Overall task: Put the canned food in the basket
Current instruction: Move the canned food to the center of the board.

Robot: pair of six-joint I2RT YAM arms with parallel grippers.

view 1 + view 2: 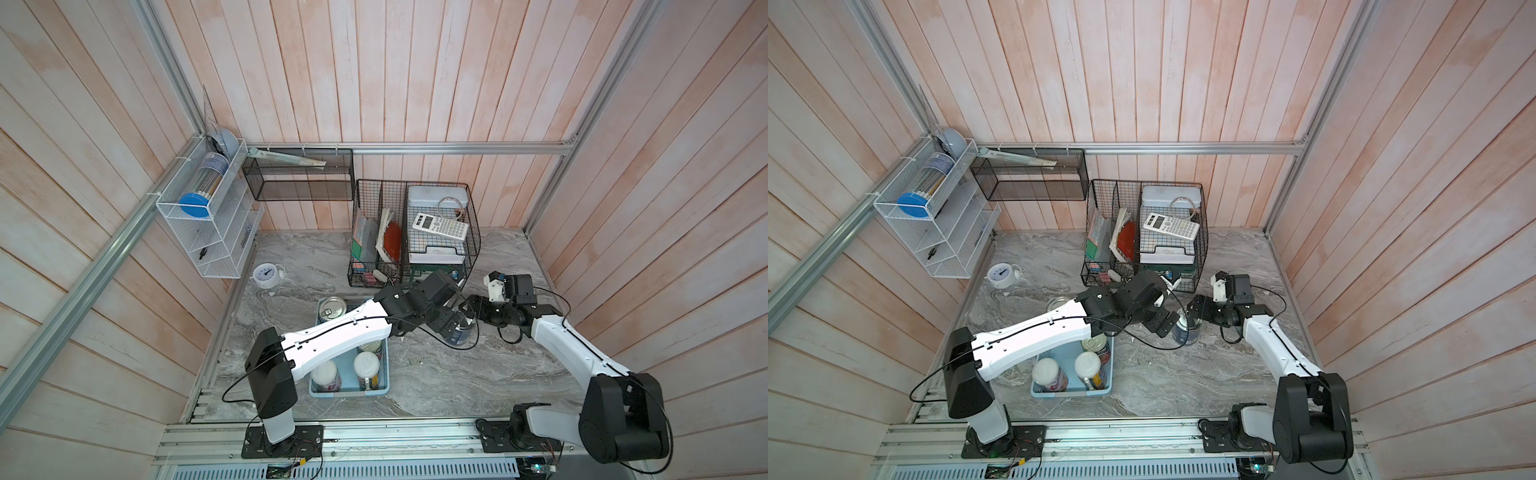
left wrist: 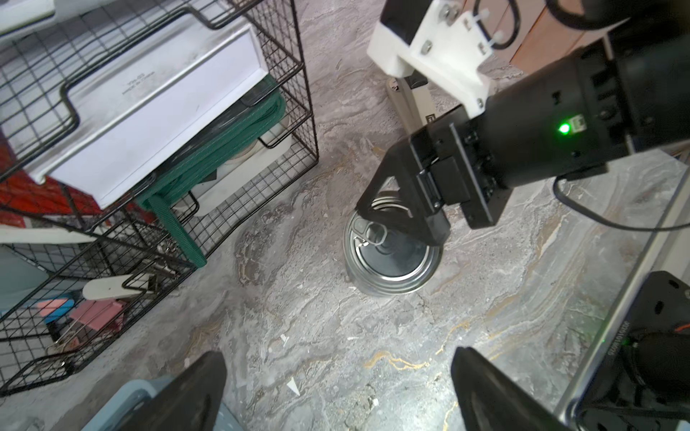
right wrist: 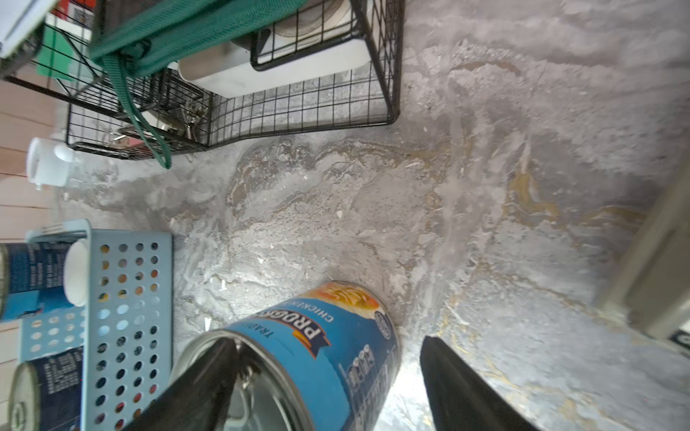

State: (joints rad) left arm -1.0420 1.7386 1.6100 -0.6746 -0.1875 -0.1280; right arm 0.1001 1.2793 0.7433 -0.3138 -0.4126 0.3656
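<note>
Standing cylindrical metal can [image 2: 395, 261], perforated plastic basket [image 3: 127, 317]

Hardware notes from my remote station. The left arm [image 1: 336, 332] and right arm [image 1: 569, 345] each have glossy white shell links between matte black joint housings. A thin black cable is clipped along each white link and loops free near the shoulder and wrist. Each base has a black plate [image 1: 311, 436] under it, low in the frame. In the left wrist view the right gripper [image 2: 399, 224] is black, its finger wedge-shaped with a triangular cut-out. A green light [image 2: 564, 128] glows on the wrist body, right of centre. A white printed bracket [image 2: 440, 48] carries silver screws and white zip ties at the top. The left gripper [image 2: 338, 354] shows black tapered fingers [image 2: 194, 392] along the bottom edge.
</note>
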